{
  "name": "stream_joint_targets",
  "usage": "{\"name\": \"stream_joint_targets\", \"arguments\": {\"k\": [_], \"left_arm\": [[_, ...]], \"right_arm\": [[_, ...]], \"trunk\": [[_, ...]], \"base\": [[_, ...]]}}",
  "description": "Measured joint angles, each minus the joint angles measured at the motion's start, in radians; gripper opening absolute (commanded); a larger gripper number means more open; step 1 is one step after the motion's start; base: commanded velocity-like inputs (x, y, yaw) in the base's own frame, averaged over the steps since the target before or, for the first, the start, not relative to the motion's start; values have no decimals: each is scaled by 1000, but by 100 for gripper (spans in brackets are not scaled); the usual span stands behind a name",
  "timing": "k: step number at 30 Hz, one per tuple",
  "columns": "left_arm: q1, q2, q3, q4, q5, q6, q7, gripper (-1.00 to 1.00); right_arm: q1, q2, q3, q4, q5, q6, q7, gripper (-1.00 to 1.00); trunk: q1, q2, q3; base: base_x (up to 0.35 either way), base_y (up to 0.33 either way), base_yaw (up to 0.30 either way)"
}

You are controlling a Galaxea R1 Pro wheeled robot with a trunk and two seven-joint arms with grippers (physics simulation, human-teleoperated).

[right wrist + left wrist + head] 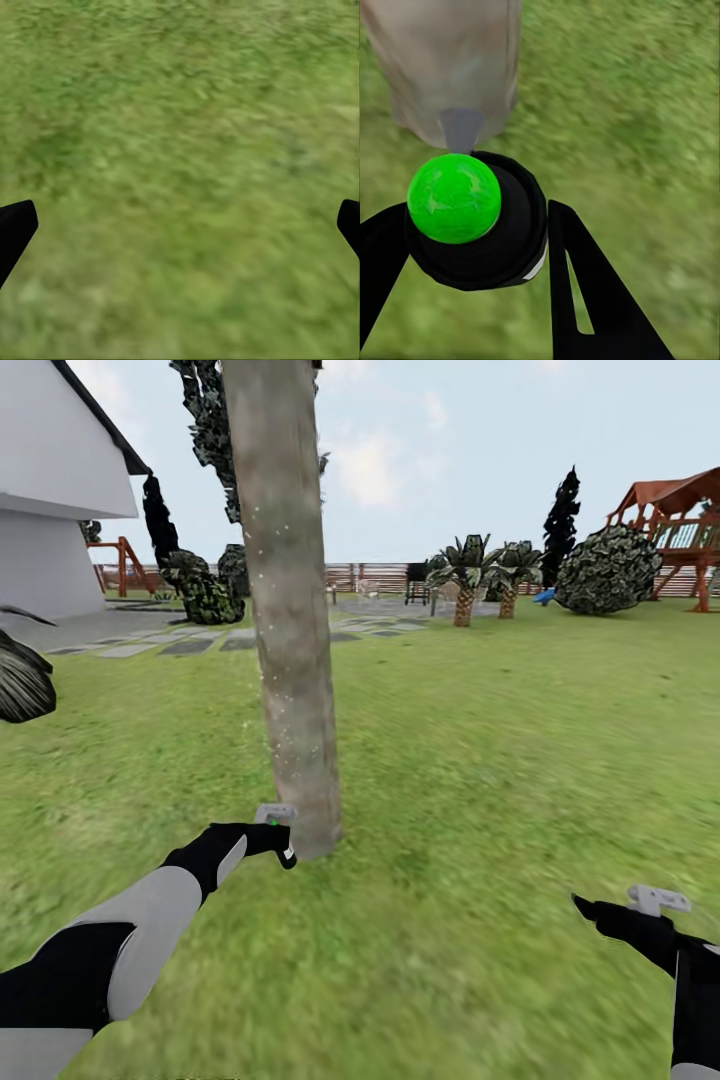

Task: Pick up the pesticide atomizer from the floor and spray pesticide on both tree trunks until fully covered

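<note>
One tree's thick grey-brown trunk [290, 610] rises just ahead from the grass floor [470, 760], dotted with pale specks. My left gripper [281, 844] sits low beside the trunk's base, shut on the pesticide atomizer [287, 854]. In the left wrist view the atomizer [480, 240] is a black round body with a bright green ball on top. It is clamped in my left gripper [476, 217], and its grey nozzle faces the trunk [442, 60] close by. My right gripper [590, 908] hovers over bare grass at the lower right. It is open [180, 225], its fingertips [15, 225] wide apart and empty.
A white house [50, 490] and grey paving [170, 635] lie at the back left. A dark bush [20, 680] pokes in at the left edge. Short palms [465, 575], a round bush [605, 570], a wooden playset [685, 525] and the slat fence [365, 575] stand far back.
</note>
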Motion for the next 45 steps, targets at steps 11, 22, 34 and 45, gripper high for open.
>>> {"name": "stream_joint_targets", "arguments": {"k": [11,22,34,45], "left_arm": [[0,0,-1,0,0,0,0,-100],[0,-2,-1,0,-2,0,0,-100],[0,1,0,-3,-2,5,0,-100],[-12,2,-2,-416,-12,526,3,-100]], "right_arm": [[0,0,0,1,0,0,0,100],[0,0,0,0,-1,0,0,100],[0,-3,0,2,-1,0,-1,100],[1,-8,0,2,-1,0,-3,100]], "trunk": [[0,0,0],[0,0,0],[0,0,0],[0,0,0]], "base": [[66,-155,177],[110,-282,42],[51,-298,215],[0,-15,4]]}}
